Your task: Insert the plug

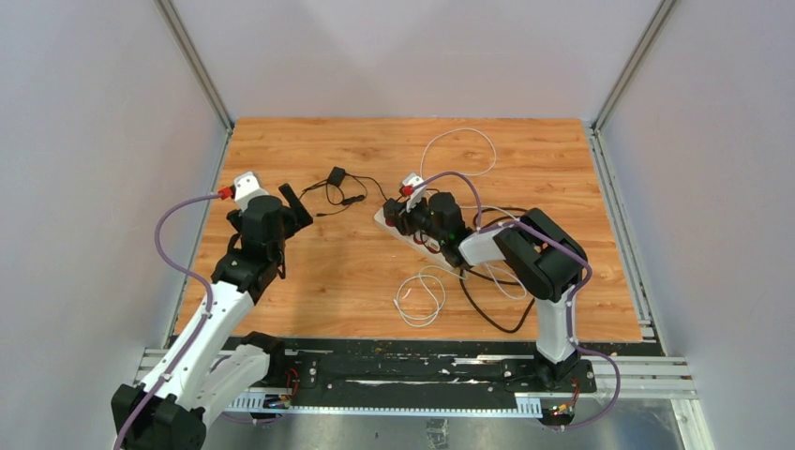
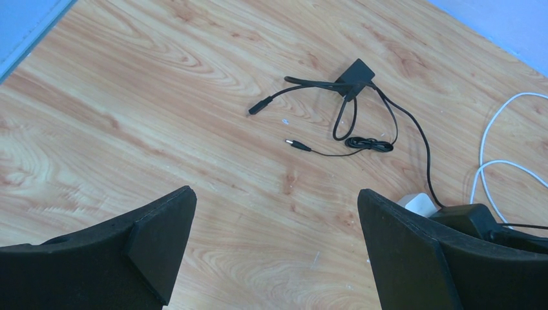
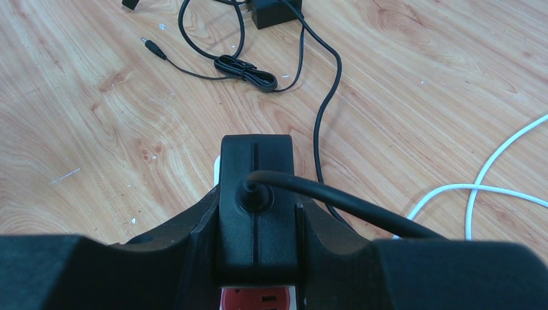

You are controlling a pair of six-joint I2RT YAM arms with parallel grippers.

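Plug, black and blocky, is sitting between the fingers of the right gripper, which is clenching it from both sides; its thick black lead is running off toward the lower right of the right wrist view. The plug is hanging directly over the white strip, whose red part is showing just beneath it. Whether the prongs are seated in a socket cannot be told from any view. In the top view the right gripper is working at the far-left end of the strip, which is lying diagonally near the middle of the table. The left gripper is hovering over bare wood at the left, well apart from the strip, released and gripping nothing; its fingers are standing wide apart in the left wrist view. A small black adapter is lying on the table between the two grippers, its thin cord looping down to a barrel tip. A white cable is curling behind the strip, and a second white loop is lying in front of it.
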